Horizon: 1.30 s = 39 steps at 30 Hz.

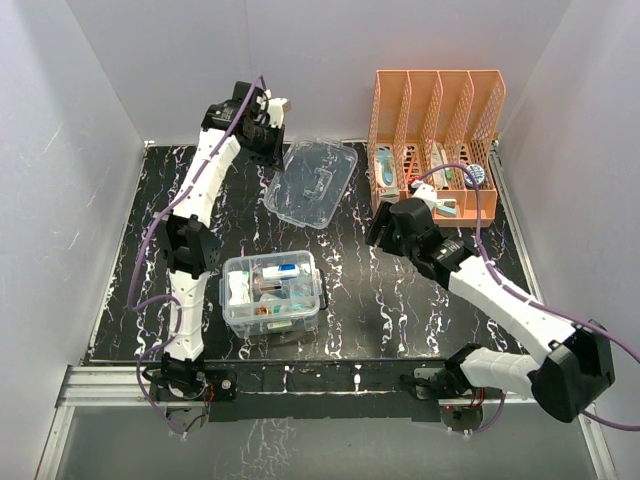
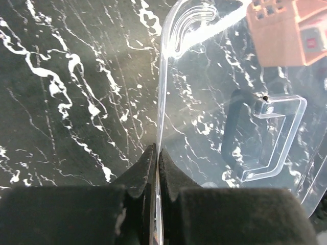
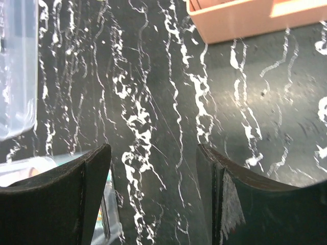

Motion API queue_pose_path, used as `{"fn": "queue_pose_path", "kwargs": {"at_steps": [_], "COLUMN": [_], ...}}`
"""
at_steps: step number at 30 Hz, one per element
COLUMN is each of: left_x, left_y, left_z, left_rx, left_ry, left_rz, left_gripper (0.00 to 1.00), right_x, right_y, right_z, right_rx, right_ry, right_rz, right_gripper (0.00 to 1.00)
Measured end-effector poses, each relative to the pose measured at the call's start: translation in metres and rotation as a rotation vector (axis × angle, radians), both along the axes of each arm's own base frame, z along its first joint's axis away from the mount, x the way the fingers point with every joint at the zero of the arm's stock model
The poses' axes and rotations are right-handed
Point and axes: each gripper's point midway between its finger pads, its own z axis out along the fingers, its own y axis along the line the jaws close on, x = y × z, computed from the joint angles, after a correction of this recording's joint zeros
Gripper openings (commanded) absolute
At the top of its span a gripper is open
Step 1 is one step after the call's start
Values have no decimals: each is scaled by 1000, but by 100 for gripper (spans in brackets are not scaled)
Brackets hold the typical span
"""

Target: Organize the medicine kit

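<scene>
The clear handled lid point(image 1: 312, 182) hangs tilted over the far middle of the table. My left gripper point(image 1: 280, 148) is shut on its left edge. In the left wrist view the jaws point(image 2: 157, 163) pinch the thin lid rim, and the lid's handle point(image 2: 265, 138) shows to the right. The deep clear box point(image 1: 272, 293) stands near the front, left of centre, with several medicine items in what looks like its divided tray. My right gripper point(image 1: 378, 232) is open and empty over bare table, right of the box; its fingers point(image 3: 76, 194) are spread wide.
The tall orange perforated rack point(image 1: 435, 140) stands at the back right with several items in its base. Its corner shows in the left wrist view point(image 2: 286, 30) and its base in the right wrist view point(image 3: 240, 18). White walls enclose the black marbled table point(image 1: 350, 270).
</scene>
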Motion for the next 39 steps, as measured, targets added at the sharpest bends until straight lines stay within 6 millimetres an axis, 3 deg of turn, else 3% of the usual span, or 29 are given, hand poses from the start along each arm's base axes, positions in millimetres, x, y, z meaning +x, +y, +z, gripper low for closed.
{"fn": "queue_pose_path", "kwargs": {"at_steps": [8, 15, 22, 30, 39], "left_x": [-21, -39, -50, -53, -61], "left_y": [6, 8, 11, 12, 8], "left_z": [21, 45, 54, 57, 52], "left_rx": [-139, -261, -364, -407, -444], "left_ry": [71, 105, 157, 179, 235], "left_rz": [-44, -86, -111, -116, -122], "left_gripper": [0, 0, 0, 0, 0], "right_x": [41, 58, 68, 79, 73], "right_y": [30, 69, 96, 108, 130], "right_z": [-9, -20, 5, 60, 67], "right_rx": [115, 221, 342, 611, 837], "right_ry": [-30, -52, -158, -363, -416], "right_rz": [134, 278, 419, 544, 686], "right_gripper": [59, 58, 58, 56, 50]}}
